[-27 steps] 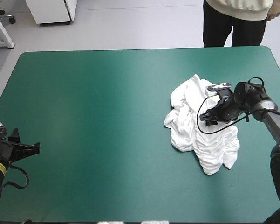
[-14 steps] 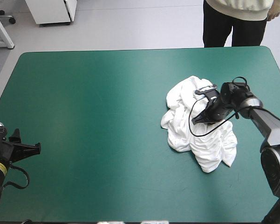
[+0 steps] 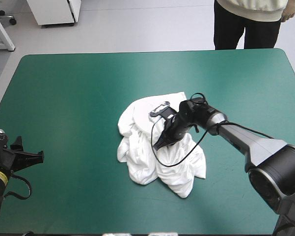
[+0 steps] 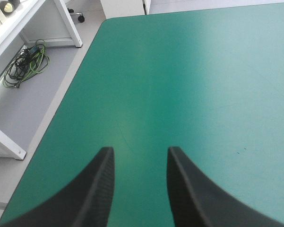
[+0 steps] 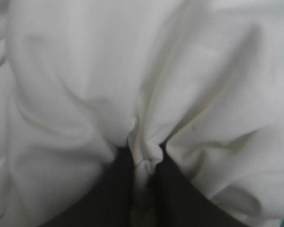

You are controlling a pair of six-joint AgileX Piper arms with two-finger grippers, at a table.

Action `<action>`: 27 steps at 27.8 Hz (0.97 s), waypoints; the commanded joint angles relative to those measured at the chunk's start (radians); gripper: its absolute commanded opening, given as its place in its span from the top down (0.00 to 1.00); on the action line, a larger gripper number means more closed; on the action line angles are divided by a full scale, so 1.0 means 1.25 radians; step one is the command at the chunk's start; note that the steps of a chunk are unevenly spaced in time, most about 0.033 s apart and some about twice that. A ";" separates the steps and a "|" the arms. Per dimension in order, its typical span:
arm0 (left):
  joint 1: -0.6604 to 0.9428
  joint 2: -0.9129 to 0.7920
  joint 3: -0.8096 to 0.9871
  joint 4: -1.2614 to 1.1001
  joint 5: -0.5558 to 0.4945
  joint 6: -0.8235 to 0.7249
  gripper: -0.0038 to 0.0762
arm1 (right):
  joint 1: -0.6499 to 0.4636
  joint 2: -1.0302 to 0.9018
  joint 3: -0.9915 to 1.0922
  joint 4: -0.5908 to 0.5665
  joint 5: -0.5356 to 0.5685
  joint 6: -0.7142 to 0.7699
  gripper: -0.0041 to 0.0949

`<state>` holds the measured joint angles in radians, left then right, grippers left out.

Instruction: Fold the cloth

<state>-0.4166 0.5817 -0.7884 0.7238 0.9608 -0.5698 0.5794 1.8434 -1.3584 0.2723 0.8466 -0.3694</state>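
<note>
The white T-shirt (image 3: 152, 147) lies as a crumpled heap near the middle of the teal-green table, a little right of centre. My right gripper (image 3: 162, 142) is down in the heap, shut on the T-shirt. In the right wrist view a pinched fold of the T-shirt (image 5: 146, 156) stands between the black fingers (image 5: 116, 189), and white cloth fills everything ahead. My left gripper (image 4: 139, 156) stands open over bare teal-green cover at the table's front left corner (image 3: 37, 157), far from the T-shirt.
The table's left edge (image 4: 61, 109) runs close beside the left gripper, with floor and a white stand's legs (image 4: 9, 142) beyond it. Teal-green cover (image 3: 78, 98) spreads on the left half.
The right gripper has dragged the T-shirt leftward and toward the front, from the table's right side to near its middle. The left arm has stayed put.
</note>
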 commanded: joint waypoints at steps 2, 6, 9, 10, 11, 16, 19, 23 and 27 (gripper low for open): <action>0.001 0.003 -0.021 0.020 -0.040 -0.008 0.61 | 0.107 -0.005 -0.056 0.041 0.010 -0.001 0.96; 0.001 0.003 -0.021 0.017 -0.040 -0.006 0.61 | 0.175 0.017 -0.092 0.040 0.009 0.001 0.96; 0.001 0.003 -0.021 0.012 -0.038 -0.006 0.61 | 0.198 0.021 -0.105 0.042 0.006 0.008 0.96; 0.001 0.003 -0.021 0.008 -0.035 -0.006 0.61 | 0.199 0.021 -0.109 0.042 0.007 0.008 0.96; 0.001 0.003 -0.021 0.004 -0.034 -0.006 0.61 | 0.201 0.021 -0.114 0.045 0.009 0.008 0.96; 0.001 0.011 -0.021 -0.030 -0.027 -0.006 0.61 | 0.199 0.009 -0.122 0.040 0.045 0.008 0.69; 0.001 0.043 -0.021 -0.070 -0.003 -0.006 0.61 | 0.198 -0.011 -0.152 0.021 0.107 0.014 0.45; 0.001 0.123 -0.022 -0.152 -0.001 0.040 0.61 | 0.198 -0.070 -0.210 -0.074 0.185 0.068 0.38; 0.001 0.273 -0.076 -0.193 -0.034 0.049 0.61 | 0.127 -0.190 -0.280 -0.194 0.263 0.149 0.38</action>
<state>-0.4166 0.8490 -0.8158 0.4850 0.9836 -0.5116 0.7921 1.7286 -1.6468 0.0802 1.1433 -0.2193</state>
